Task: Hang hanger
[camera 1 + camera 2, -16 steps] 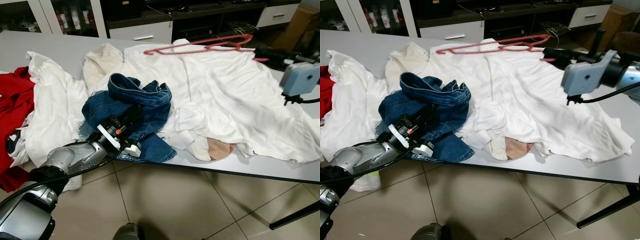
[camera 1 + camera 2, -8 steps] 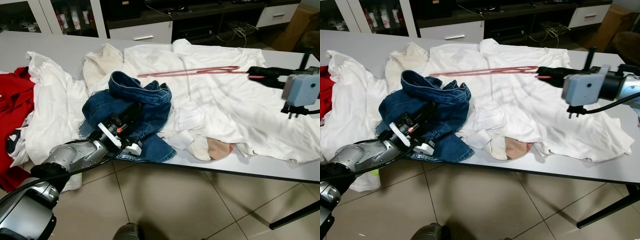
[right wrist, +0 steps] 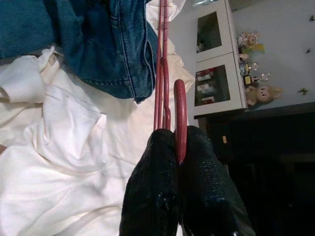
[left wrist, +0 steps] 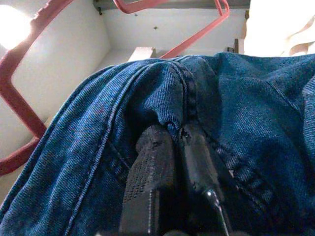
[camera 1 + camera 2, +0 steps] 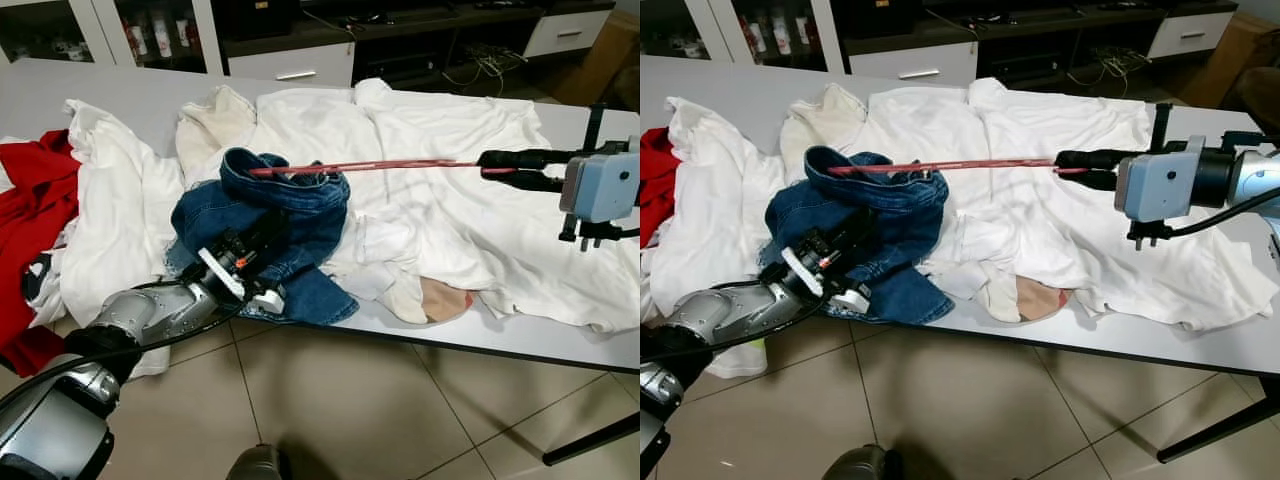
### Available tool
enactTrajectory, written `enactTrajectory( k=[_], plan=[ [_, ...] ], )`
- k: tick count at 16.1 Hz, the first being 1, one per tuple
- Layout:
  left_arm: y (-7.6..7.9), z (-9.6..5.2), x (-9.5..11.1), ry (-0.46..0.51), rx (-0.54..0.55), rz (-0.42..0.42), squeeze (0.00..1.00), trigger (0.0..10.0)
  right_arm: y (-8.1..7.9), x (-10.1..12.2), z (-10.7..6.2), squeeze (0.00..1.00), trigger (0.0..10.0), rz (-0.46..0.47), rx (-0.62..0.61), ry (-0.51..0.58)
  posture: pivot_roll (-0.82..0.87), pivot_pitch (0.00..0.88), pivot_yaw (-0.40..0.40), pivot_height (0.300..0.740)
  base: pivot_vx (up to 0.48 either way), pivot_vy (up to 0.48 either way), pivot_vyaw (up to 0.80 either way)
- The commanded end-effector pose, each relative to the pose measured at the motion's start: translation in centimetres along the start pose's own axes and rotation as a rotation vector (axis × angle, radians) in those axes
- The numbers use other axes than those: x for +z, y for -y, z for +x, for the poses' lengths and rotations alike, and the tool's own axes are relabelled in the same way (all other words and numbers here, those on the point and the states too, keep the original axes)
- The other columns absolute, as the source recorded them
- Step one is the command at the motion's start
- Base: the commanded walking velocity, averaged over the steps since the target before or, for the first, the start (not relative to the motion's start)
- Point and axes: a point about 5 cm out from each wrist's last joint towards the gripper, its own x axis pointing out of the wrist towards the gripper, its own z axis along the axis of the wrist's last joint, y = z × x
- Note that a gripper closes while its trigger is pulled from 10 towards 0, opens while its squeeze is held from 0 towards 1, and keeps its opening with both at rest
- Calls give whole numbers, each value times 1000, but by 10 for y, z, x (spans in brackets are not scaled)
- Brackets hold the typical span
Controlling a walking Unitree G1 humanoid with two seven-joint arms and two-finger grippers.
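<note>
A thin red hanger is held level above the heap of white clothes. My right gripper is shut on its hook end, seen up close as two black fingers pinching the red wire. The hanger's far end reaches over the waistband of the crumpled blue jeans. My left gripper lies low at the table's front edge, shut on a fold of the jeans; its fingertips press into the denim seam, with the hanger's red loop just above.
A grey table carries the clothes; a red garment hangs off its left end. A beige patch shows under the white shirts near the front edge. Cabinets and drawers stand behind. Tiled floor lies in front.
My right gripper has carried the hanger from the table's far edge down and toward me, turning it level; its free end now sits over the jeans. The left gripper stays on the jeans.
</note>
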Motion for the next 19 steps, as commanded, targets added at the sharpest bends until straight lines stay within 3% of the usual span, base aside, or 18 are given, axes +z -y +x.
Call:
enactTrajectory(
  k=[1, 6, 9, 10, 11, 19],
  plan=[
    [0, 1, 0, 10, -1, 8, 0, 0, 4, 4, -6, 0, 10000, -11, 2, -2, 116, 15, 16, 740, 0, 0, 0],
    [-2, 5, 1, 25, 10, 28, 0, 0, -7, 3, 1, 0, 10000, -3, 77, -51, 113, 14, 18, 740, 0, 0, 0],
    [-2, 6, 0, 24, 14, 50, 0, 0, -5, 4, 3, 0, 10000, 6, 67, -58, 116, 12, 18, 740, 0, 0, 0],
    [-1, 5, 0, 28, 19, 71, 0, 2549, -5, 3, 4, 0, 10000, 8, 69, -67, 116, 12, 18, 740, 0, 0, 0],
    [-2, 5, 1, 37, 25, 90, 0, 3333, -5, 3, 5, 0, 10000, 9, 78, -71, 116, 12, 18, 740, 0, 0, 0],
    [-7, 12, 6, 116, 96, 250, 0, 4235, 3, 3, 21, 0, 10000, 5, 118, -99, 119, 10, 17, 740, 0, 0, 0]
  ],
)
